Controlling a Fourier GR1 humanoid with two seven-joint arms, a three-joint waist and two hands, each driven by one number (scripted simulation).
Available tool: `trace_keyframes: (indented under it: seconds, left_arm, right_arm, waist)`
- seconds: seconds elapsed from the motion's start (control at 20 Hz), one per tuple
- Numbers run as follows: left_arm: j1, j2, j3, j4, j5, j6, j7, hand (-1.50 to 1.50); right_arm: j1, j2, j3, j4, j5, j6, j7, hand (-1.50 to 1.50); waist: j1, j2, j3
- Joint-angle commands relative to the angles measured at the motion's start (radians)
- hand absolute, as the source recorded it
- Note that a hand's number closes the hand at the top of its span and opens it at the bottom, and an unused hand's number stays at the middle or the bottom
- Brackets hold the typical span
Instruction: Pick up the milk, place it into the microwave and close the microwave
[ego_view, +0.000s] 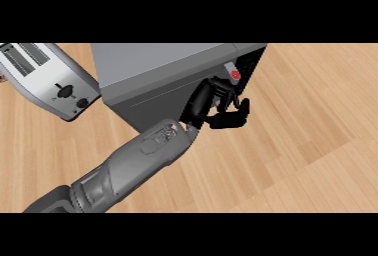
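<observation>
The grey microwave (166, 75) stands at the counter's back, its dark opening on the right side. A small white and red thing (234, 74), seemingly the milk, shows in that opening. My left hand (214, 107) reaches in from the lower left and sits at the opening's lower edge, just below the white and red thing. Its fingers (227, 121) are curled and the thumb (244, 106) points up. Nothing shows inside the hand. The microwave's door cannot be made out apart from its body.
A silver toaster (48, 77) stands to the left of the microwave, close to its corner. Bare wooden counter (310, 140) spreads to the right of and in front of the microwave.
</observation>
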Motion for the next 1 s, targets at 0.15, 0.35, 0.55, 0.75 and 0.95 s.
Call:
trace_keyframes:
  seconds: [0.15,0.35,0.55,0.75,0.95]
  left_arm:
    - [-0.107,-0.067,0.007,0.035,0.015,0.010,-0.002,1.50]
    - [-0.098,-0.067,-0.005,0.032,0.026,0.028,-0.013,1.50]
    - [-0.101,-0.066,-0.012,0.032,0.030,0.048,-0.021,1.50]
    - [-0.097,-0.066,-0.020,0.028,0.042,0.068,-0.024,1.50]
    - [-0.102,-0.066,-0.020,0.028,0.051,0.080,-0.030,1.50]
  right_arm:
    - [-0.020,-0.045,-0.042,0.012,-0.023,0.013,0.027,-1.50]
    - [-0.037,-0.041,-0.044,0.005,-0.055,0.013,0.031,-1.50]
    - [-0.044,-0.055,-0.063,0.011,-0.079,0.022,0.038,-1.50]
    - [-0.061,-0.070,-0.076,0.017,-0.096,0.027,0.048,-1.50]
    - [-0.066,-0.080,-0.075,0.010,-0.121,0.036,0.062,-1.50]
  waist:
    - [-0.029,0.011,0.003]
    - [-0.030,0.014,0.003]
    - [-0.047,0.013,0.004]
    - [-0.048,0.016,0.004]
    - [-0.050,0.013,0.003]
